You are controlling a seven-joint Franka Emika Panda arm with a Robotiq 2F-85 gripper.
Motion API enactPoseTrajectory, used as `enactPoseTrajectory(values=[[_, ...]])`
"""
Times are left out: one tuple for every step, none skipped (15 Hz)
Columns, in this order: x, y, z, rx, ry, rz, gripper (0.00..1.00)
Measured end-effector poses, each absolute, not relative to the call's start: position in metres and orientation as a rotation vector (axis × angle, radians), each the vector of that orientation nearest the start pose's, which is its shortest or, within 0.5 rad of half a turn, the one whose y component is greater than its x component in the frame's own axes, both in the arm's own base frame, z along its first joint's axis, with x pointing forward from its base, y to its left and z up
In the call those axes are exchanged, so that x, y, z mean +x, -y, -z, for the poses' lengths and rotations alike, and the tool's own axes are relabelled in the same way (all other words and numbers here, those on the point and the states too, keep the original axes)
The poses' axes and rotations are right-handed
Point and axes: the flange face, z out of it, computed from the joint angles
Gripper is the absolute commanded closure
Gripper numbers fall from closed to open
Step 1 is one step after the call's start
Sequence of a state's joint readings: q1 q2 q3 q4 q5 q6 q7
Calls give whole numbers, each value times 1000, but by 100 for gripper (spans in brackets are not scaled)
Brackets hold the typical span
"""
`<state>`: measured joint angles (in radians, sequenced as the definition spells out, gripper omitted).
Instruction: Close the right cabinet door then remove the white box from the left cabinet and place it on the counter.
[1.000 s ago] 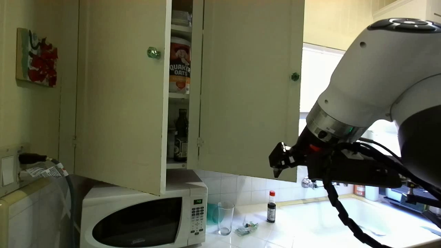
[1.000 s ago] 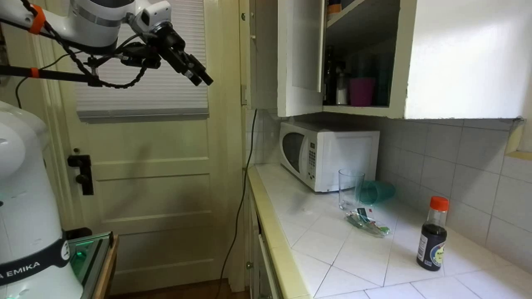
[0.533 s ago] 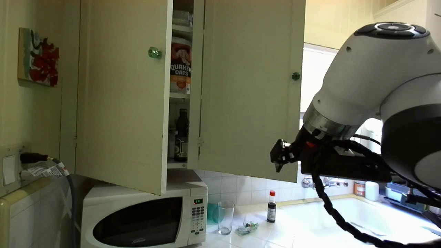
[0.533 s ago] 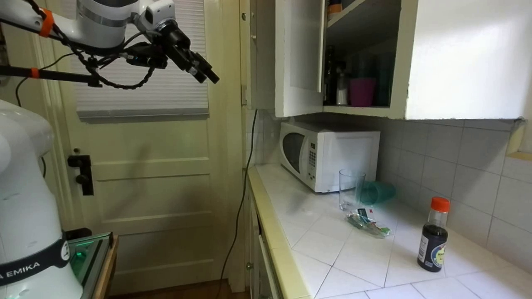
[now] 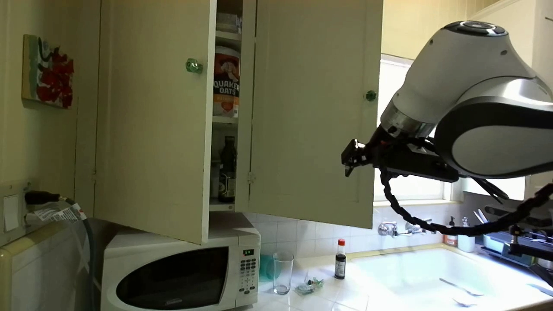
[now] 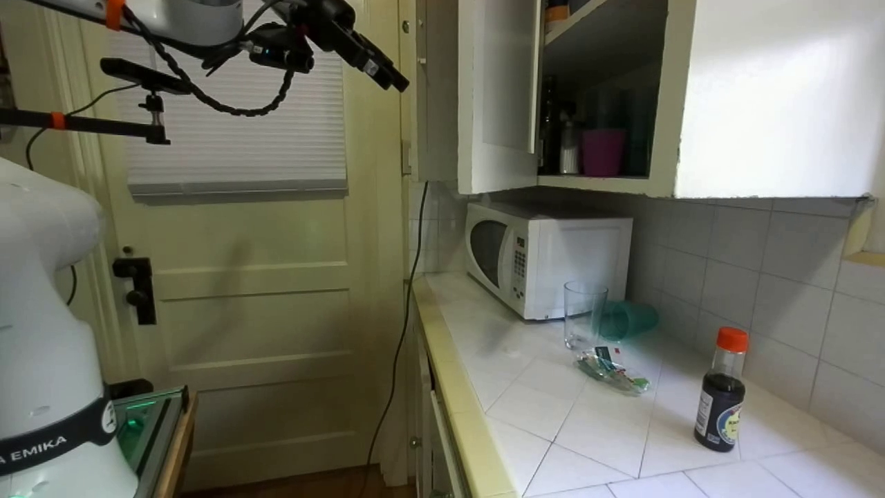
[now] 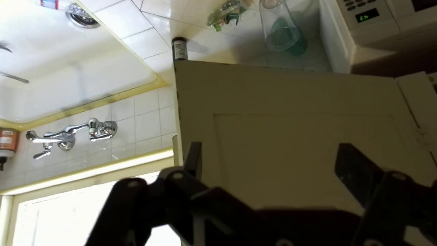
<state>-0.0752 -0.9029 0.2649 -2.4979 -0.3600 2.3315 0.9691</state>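
Along the wall, a pale tiled counter, long, flat and edged in yellow. Above it, the left cabinet, with a door ajar and shelves in view through the gap. Next to it, the right cabinet door, swung well open and filling much of the wrist view. A white robot arm, sloping down at the wrist. Set into the counter, a white sink. On the counter below the left cabinet, a white microwave. Near the right cabinet door but apart from it, the black gripper, with fingers spread wide. Of the white box, whereabouts impossible to tell. On a shelf of the left cabinet, an oats canister. Beside the microwave, a tall clear glass, upright, and a teal cup lying on its side behind. Nearer the sink, a dark bottle with a red cap, upright. Between glass and bottle, a crumpled clear packet. In the sink, two pieces of cutlery. On the right cabinet door, a green knob
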Motion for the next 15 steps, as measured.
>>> enactPoseTrajectory(values=[[330, -88, -638, -2798, -918, 1355, 0], [336, -90, -640, -2802, -909, 1342, 0], [340, -92, -640, -2806, -903, 1332, 0], [341, -93, -640, -2808, -902, 1330, 0], [342, -92, -639, -2809, -910, 1332, 0], [343, -90, -639, -2810, -922, 1334, 0], [344, -87, -639, -2810, -938, 1335, 0], [346, -82, -639, -2809, -952, 1338, 0], [349, -75, -642, -2803, -965, 1348, 0], [351, -67, -647, -2789, -966, 1372, 0], [353, -60, -653, -2772, -954, 1405, 0], [355, -55, -659, -2751, -938, 1441, 0], [356, -51, -665, -2734, -921, 1475, 0], [359, -49, -671, -2711, -910, 1510, 0], [363, -48, -676, -2690, -902, 1541, 0]])
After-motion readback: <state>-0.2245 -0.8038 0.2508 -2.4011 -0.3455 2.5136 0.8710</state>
